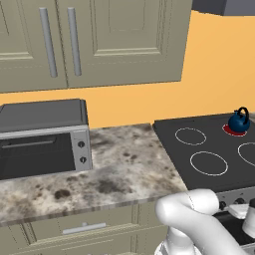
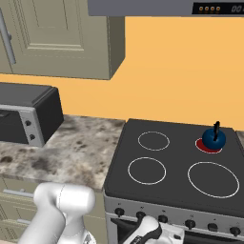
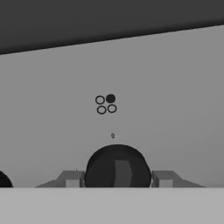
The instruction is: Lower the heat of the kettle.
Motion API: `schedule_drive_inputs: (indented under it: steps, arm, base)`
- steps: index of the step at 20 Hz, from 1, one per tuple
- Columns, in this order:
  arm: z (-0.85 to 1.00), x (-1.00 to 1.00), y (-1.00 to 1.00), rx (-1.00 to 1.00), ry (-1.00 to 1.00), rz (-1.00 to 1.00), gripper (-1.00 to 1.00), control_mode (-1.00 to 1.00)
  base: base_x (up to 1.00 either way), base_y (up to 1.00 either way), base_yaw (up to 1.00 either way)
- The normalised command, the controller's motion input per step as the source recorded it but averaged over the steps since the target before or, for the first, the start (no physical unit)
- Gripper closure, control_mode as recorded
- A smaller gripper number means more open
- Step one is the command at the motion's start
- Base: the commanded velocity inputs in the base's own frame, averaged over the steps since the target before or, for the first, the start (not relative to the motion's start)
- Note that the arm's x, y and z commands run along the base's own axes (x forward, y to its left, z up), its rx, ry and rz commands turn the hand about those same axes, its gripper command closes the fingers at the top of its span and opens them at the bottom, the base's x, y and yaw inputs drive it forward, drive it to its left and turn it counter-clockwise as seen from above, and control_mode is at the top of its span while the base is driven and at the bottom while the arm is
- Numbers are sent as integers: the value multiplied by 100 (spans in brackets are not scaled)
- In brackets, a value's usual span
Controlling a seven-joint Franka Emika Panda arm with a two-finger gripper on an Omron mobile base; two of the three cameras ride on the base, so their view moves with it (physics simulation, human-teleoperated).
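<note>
Fingers (image 3: 72, 178) straddle knob (image 3: 117, 168), bottom centre of hand view; clamped or not, cannot tell. Close squarely, then turn gently.

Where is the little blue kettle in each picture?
Left base view: the kettle sits at the far right, on a red glowing burner at the back of the stove.
Right base view: the kettle sits right of middle, on the same red burner.
Hand view: a stove knob, no kettle.
Shared landmark: the red burner.
</note>
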Motion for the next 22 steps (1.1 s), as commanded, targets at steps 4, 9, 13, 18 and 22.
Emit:
schedule_drive_inputs:
  steps: [4, 9, 13, 18, 22]
  arm:
    - [3, 0, 0, 21, -1, -1, 100, -100]
    - [5, -8, 0, 20, -7, -4, 100, -100]
    - [10, -12, 0, 18, -5, -4, 100, -100]
    - [16, -14, 1, 18, -6, -5, 100, -100]
    - [24, -15, 5, 17, -6, -6, 100, -100]
  base:
    - [0, 0, 0]
    - [0, 0, 0]
    - [0, 0, 0]
    - [0, 0, 0]
    - [0, 0, 0]
